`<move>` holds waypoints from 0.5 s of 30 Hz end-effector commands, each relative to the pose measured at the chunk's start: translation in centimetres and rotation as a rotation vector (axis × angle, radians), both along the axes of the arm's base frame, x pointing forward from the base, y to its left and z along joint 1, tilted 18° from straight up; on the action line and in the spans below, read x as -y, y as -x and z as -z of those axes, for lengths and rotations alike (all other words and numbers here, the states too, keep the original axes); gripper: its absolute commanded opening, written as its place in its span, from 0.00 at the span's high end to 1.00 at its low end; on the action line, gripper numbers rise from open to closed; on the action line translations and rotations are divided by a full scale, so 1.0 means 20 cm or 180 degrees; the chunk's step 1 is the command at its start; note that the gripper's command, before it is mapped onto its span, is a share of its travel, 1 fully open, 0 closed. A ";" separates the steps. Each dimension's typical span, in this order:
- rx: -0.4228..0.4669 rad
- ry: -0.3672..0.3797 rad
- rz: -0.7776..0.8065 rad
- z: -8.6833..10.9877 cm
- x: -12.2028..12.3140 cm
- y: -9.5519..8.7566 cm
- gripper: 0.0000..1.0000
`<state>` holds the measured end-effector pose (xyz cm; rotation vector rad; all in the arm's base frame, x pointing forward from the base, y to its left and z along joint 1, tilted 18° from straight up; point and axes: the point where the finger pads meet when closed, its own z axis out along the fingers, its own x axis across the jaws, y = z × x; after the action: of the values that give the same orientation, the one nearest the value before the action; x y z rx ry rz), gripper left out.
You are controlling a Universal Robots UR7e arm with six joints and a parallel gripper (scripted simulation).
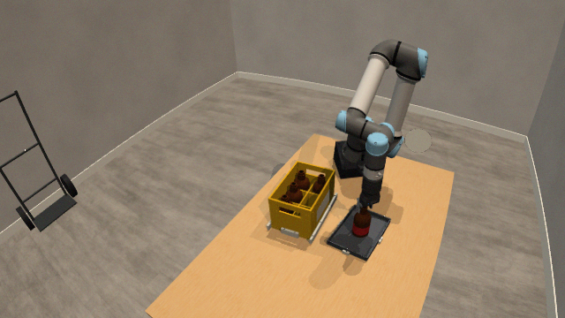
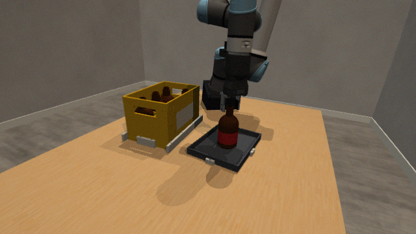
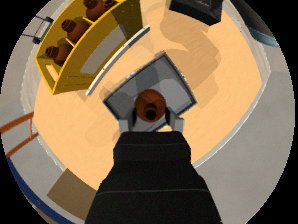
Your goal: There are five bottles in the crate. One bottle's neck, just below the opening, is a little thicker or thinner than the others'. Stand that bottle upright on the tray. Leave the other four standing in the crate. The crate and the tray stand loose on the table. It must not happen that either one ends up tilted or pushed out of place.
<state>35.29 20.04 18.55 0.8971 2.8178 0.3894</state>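
A brown bottle with a red label (image 1: 361, 223) stands upright on the dark tray (image 1: 359, 232); it also shows in the exterior view (image 2: 227, 129) and from above in the wrist view (image 3: 152, 106). My gripper (image 2: 230, 106) is open, with its fingers either side of the bottle's neck top, not clamping it. The yellow crate (image 1: 304, 197) stands left of the tray and holds several brown bottles (image 1: 302, 180); it also shows in the exterior view (image 2: 161, 110) and in the wrist view (image 3: 87, 30).
The robot base (image 1: 350, 161) stands behind the crate and tray. Grey stop blocks line the crate's foot (image 2: 145, 141) and the tray's edges (image 2: 209, 160). A hand truck (image 1: 33, 177) stands on the floor far left.
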 end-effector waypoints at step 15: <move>0.0004 -0.0001 0.0000 -0.16 0.03 0.04 0.00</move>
<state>34.73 19.55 20.96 0.8971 2.8172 0.3893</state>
